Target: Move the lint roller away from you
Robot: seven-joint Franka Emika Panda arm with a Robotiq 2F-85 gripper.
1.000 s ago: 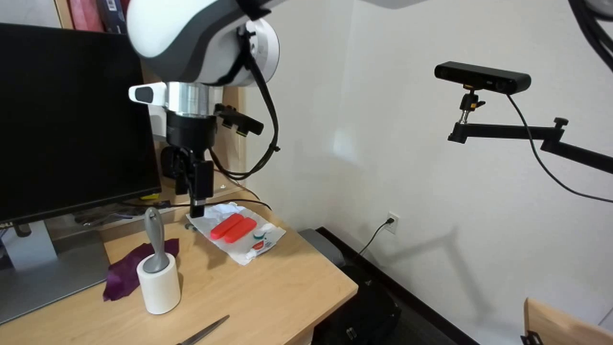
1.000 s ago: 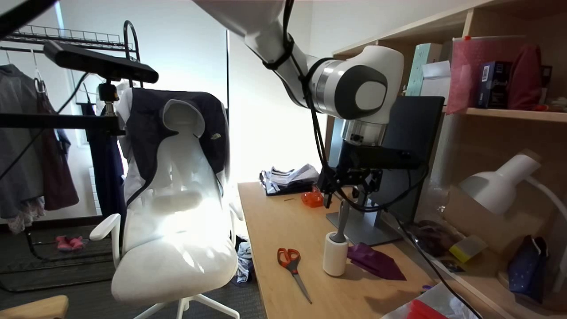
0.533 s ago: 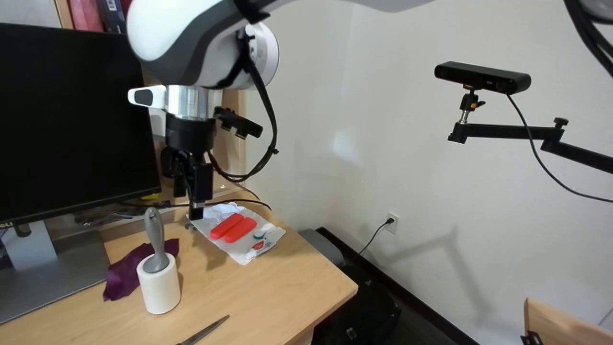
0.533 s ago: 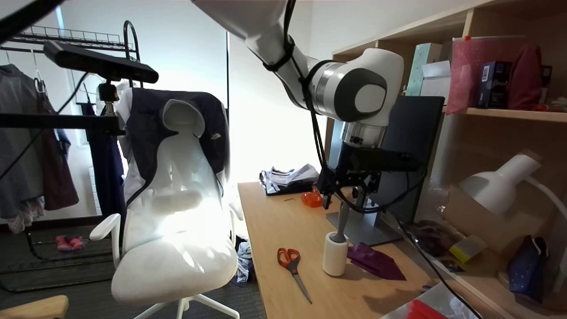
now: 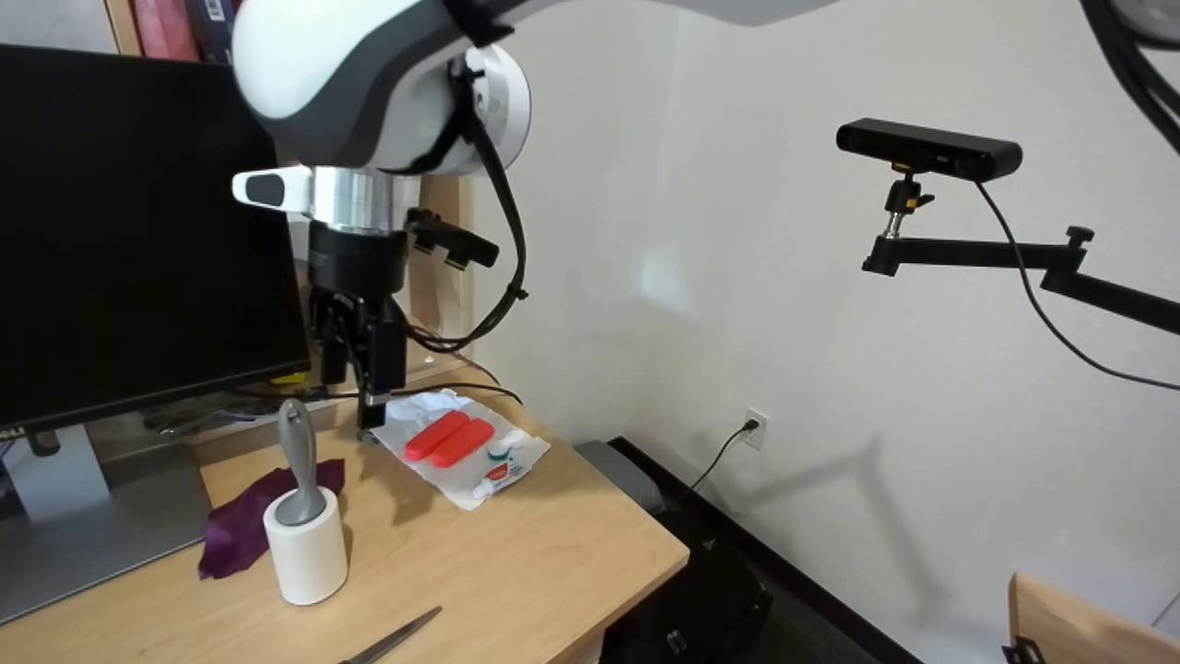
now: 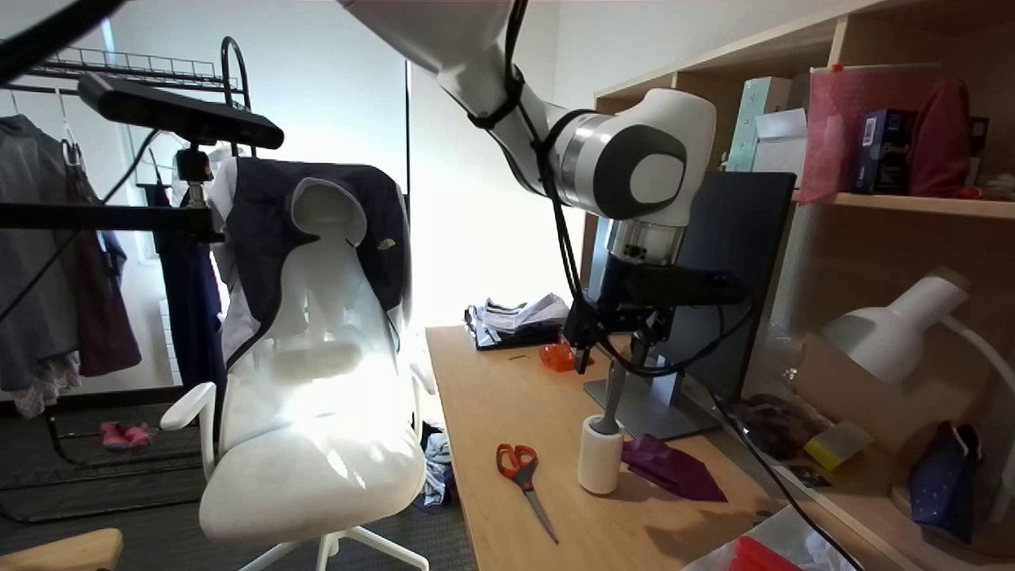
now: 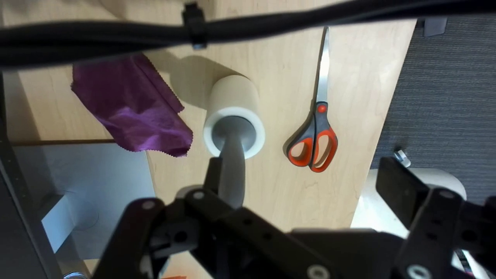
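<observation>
Lint roller (image 7: 234, 95) on the counter (image 7: 279, 69), standing on its white roll, grey handle (image 7: 234, 172) upward with a slight lean. My gripper (image 7: 306, 182) points down above the counter, jaws wide apart. Wrist view: the handle shows close beside one finger (image 7: 212, 174) and well clear of the other; whether the near finger touches it, I cannot tell. Purple cloth (image 7: 131, 108), pinked edge, lies just beside the roll and, in the same view, overlaps a corner of the grey monitor base (image 7: 116, 186). Orange-and-grey scissors (image 7: 321, 106) lie on the roll's opposite side, apart from it, blades together, tips pointing away from my gripper. A black cable (image 7: 116, 40) crosses the wrist view along its top, in front of part of the cloth. In both exterior views the roller stands near the black monitor (image 5: 138, 231). In an exterior view a translucent plastic bag (image 5: 456, 483) lies toward the end of the counter, well apart from the roller, with two red oblong cases (image 5: 464, 444) and a small white-and-red tube (image 5: 493, 478); on the bag or inside it, I cannot tell. In an exterior view a white office chair (image 6: 309, 484) with a dark jacket (image 6: 258, 222) over its back stands beside the counter, and a white desk lamp (image 6: 892, 329) shows below the wooden shelf (image 6: 912, 205).
</observation>
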